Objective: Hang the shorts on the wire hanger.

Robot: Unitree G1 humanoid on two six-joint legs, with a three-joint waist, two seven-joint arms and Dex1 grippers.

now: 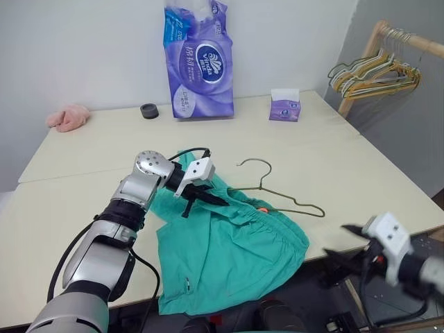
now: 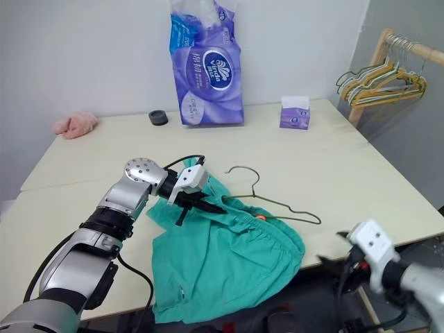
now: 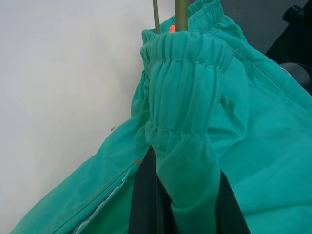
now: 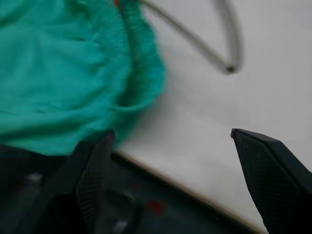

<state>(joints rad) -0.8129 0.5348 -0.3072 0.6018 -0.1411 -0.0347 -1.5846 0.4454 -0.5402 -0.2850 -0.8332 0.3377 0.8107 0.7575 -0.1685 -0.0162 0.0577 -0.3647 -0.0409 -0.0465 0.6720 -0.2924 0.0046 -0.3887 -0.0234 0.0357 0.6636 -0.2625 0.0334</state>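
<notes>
On my far left a small pink cloth (image 1: 68, 117) lies at the back corner of the bench (image 1: 90, 173), with a dark roll of tape (image 1: 149, 111) a little to its right. To the right of that stands a tall purple pack of tissue rolls (image 1: 199, 62) against the wall.

My left pincer (image 1: 208, 199) is clamped on the gathered waistband of the shorts (image 1: 229, 257); in the left wrist view a fold of that elastic band bulges up between the 2 black fingers (image 3: 141, 200), so the grip is narrow and holding cloth. The teal shorts lie spread on the near part of the bench, with their lower edge hanging over the front rim.

The wire hanger (image 1: 281, 198) lies flat on the bench just beyond the shorts. Its hook curls toward the back, and part of its left side is tucked under the waistband, while the right tip lies bare on the bench top. A small orange spot shows where wire and waistband meet.

Farther back sits a small purple tissue box (image 1: 285, 106).

My right pincer (image 1: 347, 241) hangs off the front right corner of the bench, fingers spread wide with nothing between them, apart from the shorts. At the far right, a bunch of hangers (image 1: 374, 73) dangles from a wooden rail.
</notes>
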